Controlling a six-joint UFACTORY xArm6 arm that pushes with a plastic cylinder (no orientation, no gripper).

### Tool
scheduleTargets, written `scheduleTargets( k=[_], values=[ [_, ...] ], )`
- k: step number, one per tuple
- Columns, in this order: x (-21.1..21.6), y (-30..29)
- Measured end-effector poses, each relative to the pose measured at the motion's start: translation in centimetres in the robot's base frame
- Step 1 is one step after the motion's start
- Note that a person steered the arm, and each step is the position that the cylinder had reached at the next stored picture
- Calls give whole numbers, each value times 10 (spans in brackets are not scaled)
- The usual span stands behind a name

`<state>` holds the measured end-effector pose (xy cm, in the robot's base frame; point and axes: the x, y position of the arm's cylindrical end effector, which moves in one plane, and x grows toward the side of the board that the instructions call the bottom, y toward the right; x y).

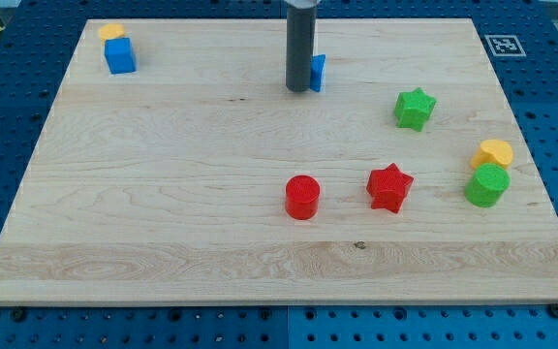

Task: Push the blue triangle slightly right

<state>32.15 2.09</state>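
The blue triangle (317,72) lies near the view's top centre on the wooden board (163,194), partly hidden behind my rod. My tip (298,90) rests on the board right at the triangle's left side, touching or nearly touching it.
A blue cube (120,56) and a yellow block (112,32) sit at the top left. A green star (415,108) is right of the triangle. A red cylinder (301,197) and red star (389,187) lie lower centre. A yellow block (494,152) and green cylinder (487,185) are at the right.
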Motion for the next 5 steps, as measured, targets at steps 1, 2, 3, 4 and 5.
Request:
scheduleTargets(
  k=[1, 2, 3, 4, 5],
  values=[
    [-33, 0],
    [-35, 0],
    [-36, 21],
    [-36, 41],
    [-36, 50]
  ],
)
